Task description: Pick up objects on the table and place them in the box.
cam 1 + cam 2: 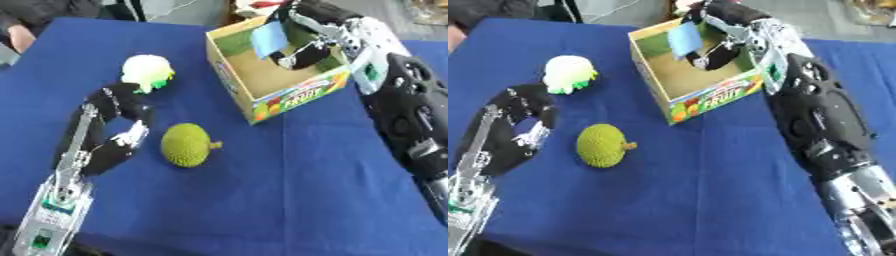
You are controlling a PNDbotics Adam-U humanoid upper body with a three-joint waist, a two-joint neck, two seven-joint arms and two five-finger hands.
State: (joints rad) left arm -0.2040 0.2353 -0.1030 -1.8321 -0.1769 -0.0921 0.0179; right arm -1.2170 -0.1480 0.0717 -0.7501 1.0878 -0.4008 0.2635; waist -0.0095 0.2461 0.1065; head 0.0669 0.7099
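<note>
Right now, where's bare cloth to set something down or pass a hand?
Free: the wide blue stretch in front of the box, between the bumpy green fruit and the right arm. Crowded: the left side, where the left hand sits to the left of the fruit and the white-green object; the right hand fills the box.

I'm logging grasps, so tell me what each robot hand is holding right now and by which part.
The right hand holds a light blue object over the box; the grip spot is hidden. The left hand holds nothing.
</note>
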